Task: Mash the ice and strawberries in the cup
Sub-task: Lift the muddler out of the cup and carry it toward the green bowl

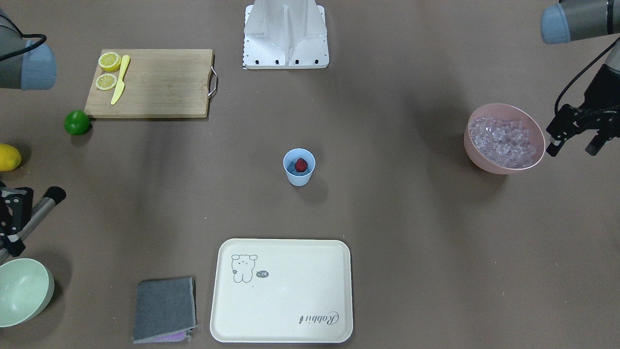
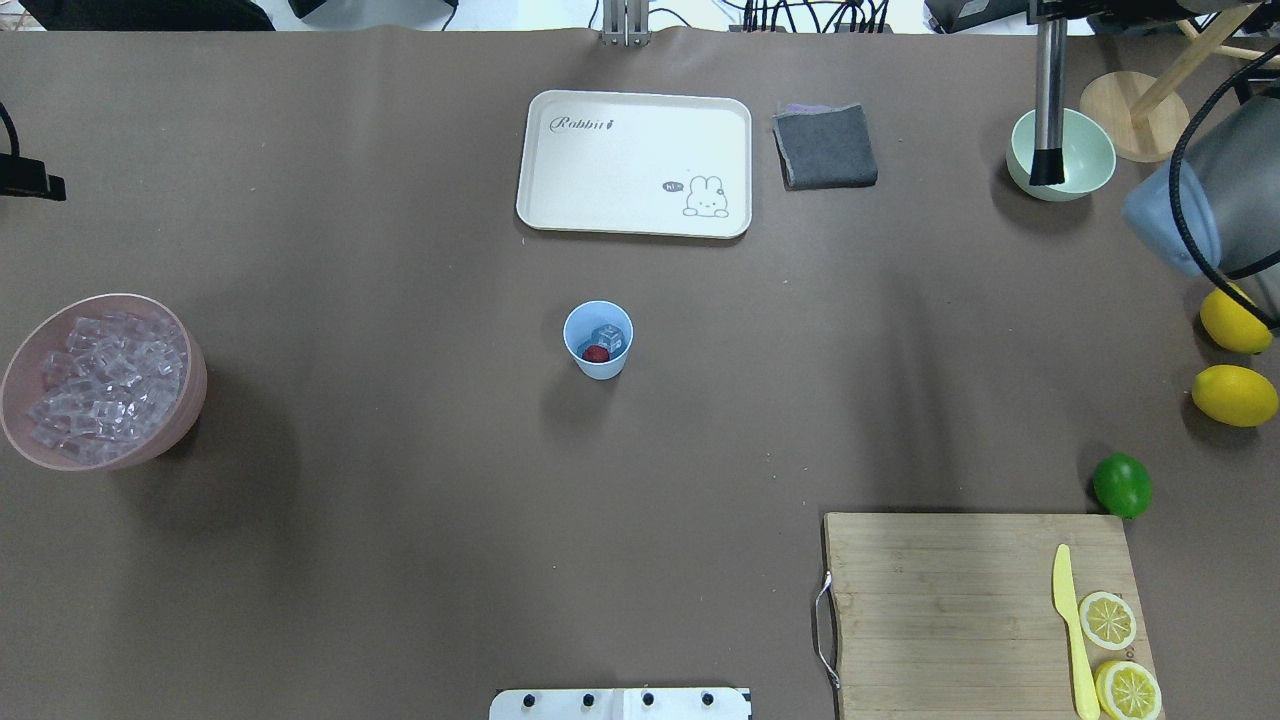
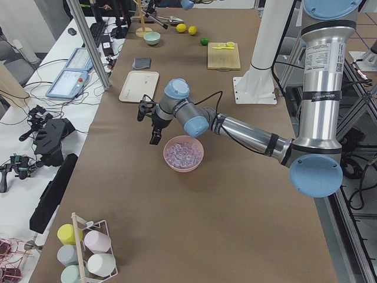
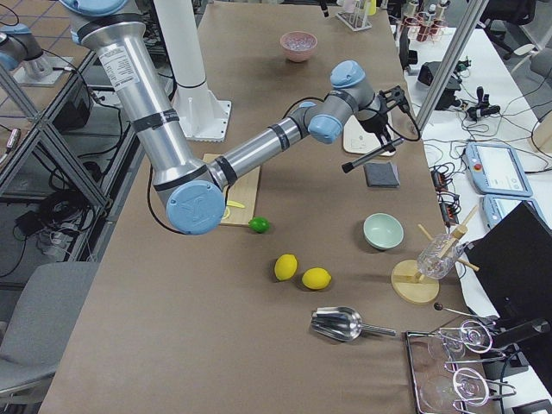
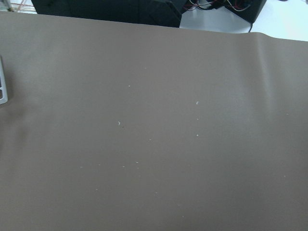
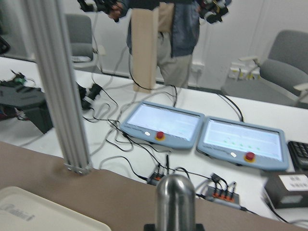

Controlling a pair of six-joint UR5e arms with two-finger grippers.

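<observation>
The light-blue cup (image 1: pixel 299 167) stands upright at mid-table, with a red strawberry (image 1: pixel 301 165) inside it. From overhead the cup (image 2: pixel 598 340) holds the strawberry (image 2: pixel 596 353) beside a clear ice cube (image 2: pixel 608 335). More ice (image 1: pixel 503 141) fills a pink bowl (image 1: pixel 477 160). My left gripper (image 1: pixel 574 145) hangs open and empty just outside that bowl's rim. At the table's other end my right gripper (image 1: pixel 10 220) is shut on a metal muddler (image 1: pixel 41 206) with a black tip, slanting above a pale green bowl (image 1: pixel 34 295).
A cream tray (image 1: pixel 281 291) and a grey cloth (image 1: pixel 164 309) lie on the operators' side of the cup. A wooden board (image 1: pixel 160 82) carries lemon halves and a yellow knife. A lime (image 1: pixel 77 122) and whole lemons (image 2: pixel 1235 395) lie near the right arm.
</observation>
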